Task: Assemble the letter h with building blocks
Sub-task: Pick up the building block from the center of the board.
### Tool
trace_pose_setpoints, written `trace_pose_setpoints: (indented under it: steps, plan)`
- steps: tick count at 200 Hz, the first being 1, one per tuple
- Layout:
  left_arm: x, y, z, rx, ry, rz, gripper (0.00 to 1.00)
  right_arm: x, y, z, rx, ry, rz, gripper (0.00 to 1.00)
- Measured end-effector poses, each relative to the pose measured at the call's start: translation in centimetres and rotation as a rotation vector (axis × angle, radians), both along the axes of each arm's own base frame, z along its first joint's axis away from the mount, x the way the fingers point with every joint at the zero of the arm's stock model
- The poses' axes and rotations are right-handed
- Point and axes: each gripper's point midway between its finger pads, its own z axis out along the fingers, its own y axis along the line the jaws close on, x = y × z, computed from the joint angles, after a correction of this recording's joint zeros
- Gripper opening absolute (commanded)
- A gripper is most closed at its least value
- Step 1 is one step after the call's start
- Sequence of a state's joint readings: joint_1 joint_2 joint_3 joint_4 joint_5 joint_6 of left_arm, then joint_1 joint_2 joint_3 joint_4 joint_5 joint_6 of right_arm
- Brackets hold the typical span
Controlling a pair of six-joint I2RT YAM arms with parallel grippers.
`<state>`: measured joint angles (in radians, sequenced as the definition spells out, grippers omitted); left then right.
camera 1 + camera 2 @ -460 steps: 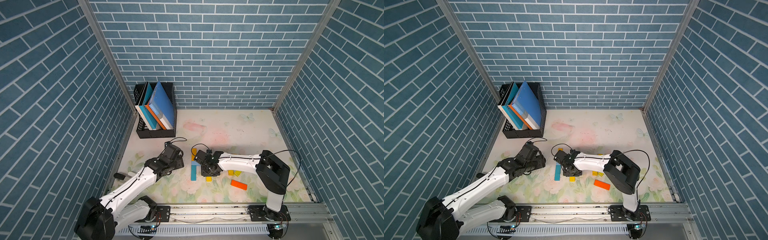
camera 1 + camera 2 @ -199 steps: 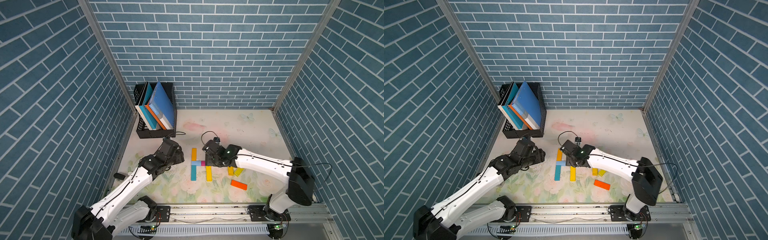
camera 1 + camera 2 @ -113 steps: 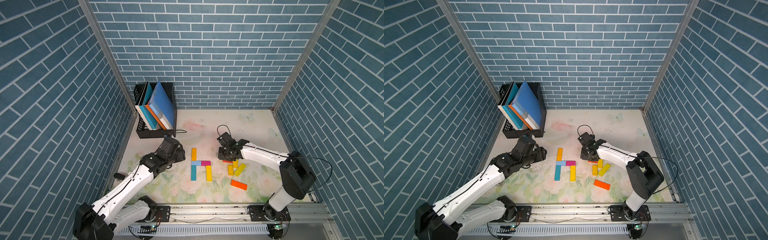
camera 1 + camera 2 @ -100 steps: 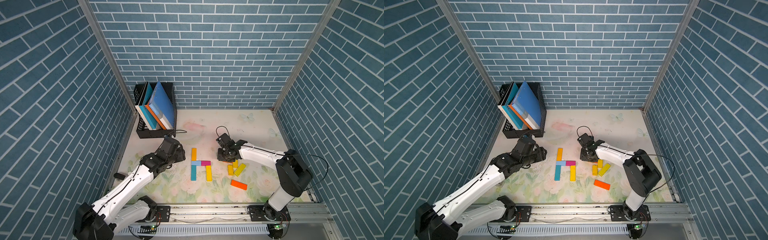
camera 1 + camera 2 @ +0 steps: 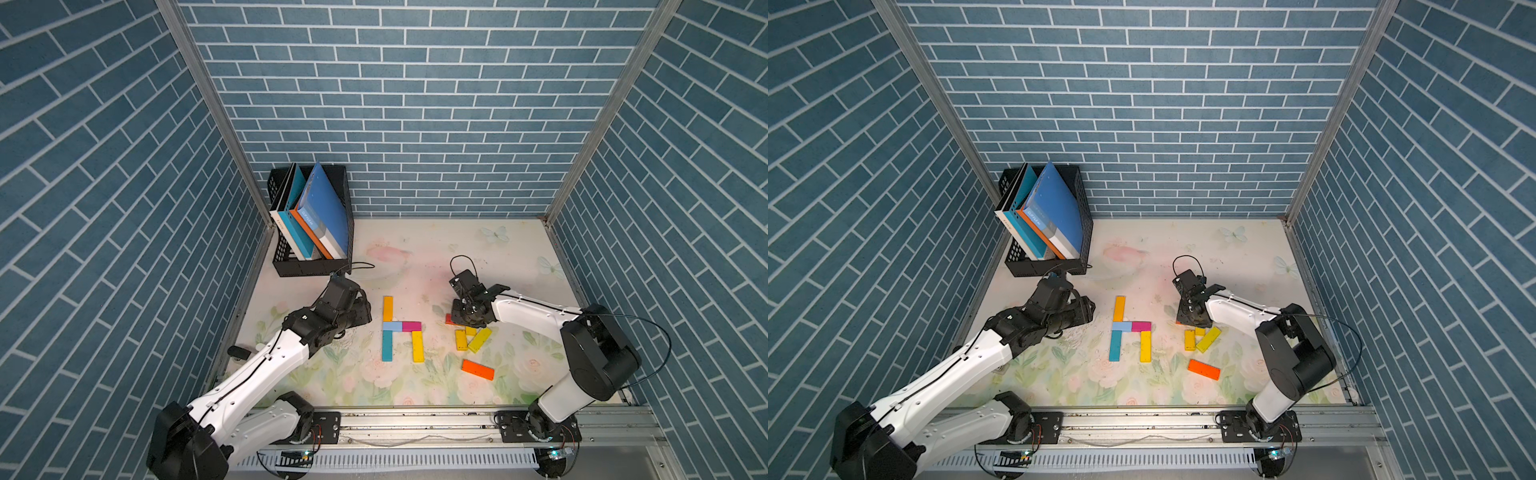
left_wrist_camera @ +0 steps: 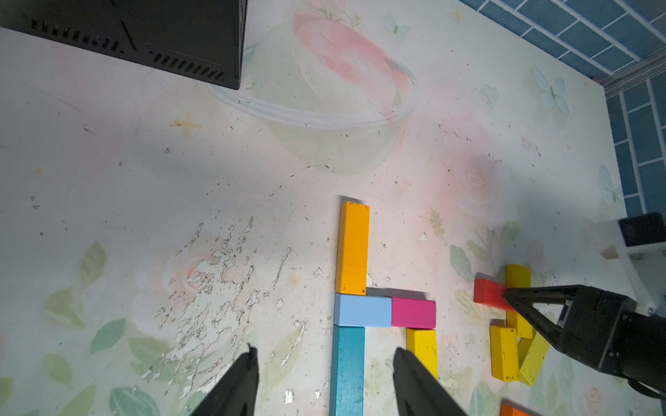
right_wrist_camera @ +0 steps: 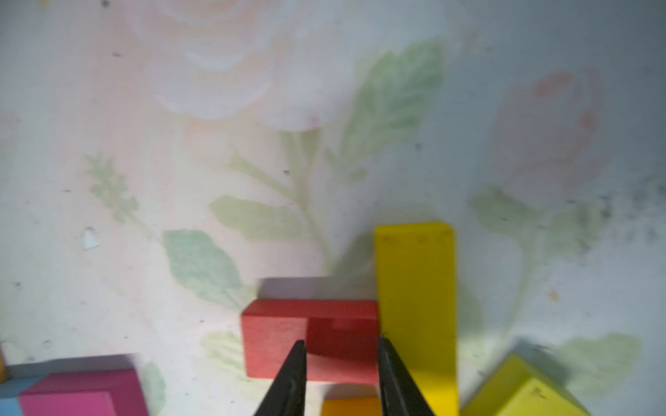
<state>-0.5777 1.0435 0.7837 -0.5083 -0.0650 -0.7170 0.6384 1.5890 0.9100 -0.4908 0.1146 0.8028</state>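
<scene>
In both top views a lower-case h is seen laid flat on the floral mat point(image 5: 415, 257). An orange block point(image 5: 387, 308) and a teal block point(image 5: 387, 347) form the stem, a light blue block point(image 5: 392, 326) and a magenta block point(image 5: 411, 326) the bar, and a yellow block point(image 5: 417, 347) the leg. The black file rack point(image 5: 1050, 266) at the far left holds only leaning books point(image 5: 1054, 208); no blocks are seen in it. The right gripper point(image 5: 459, 321) is lowered onto the spare pile right of the h.

In the left wrist view the left gripper point(image 6: 322, 360) is shown spread and empty above the teal block. A careless descent could knock the stem out of line.

In the right wrist view the fingers are seen over the red block point(image 7: 274, 338) near one end. A yellow spare block point(image 7: 414, 288) touches that end, so it could be dragged along in a lift, or the red block could pivot.
</scene>
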Motion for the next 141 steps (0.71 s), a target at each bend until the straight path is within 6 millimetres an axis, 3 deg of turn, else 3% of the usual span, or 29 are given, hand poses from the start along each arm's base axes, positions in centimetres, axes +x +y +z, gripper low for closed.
trace_pose_setpoints:
  steps: [16,57,141]
  plan:
    - [0.0,0.0,-0.1,-0.001,-0.001,0.000,0.65,-0.5,-1.0,0.5,-0.033,0.004,-0.011,0.38]
    - [-0.1,0.0,-0.3,0.001,0.003,-0.001,0.65,0.0,-1.6,2.4,-0.073,-0.026,0.002,0.59]
    - [-0.1,0.1,-0.4,0.002,0.005,0.001,0.65,1.5,-4.2,-0.2,-0.164,0.027,-0.025,0.47]
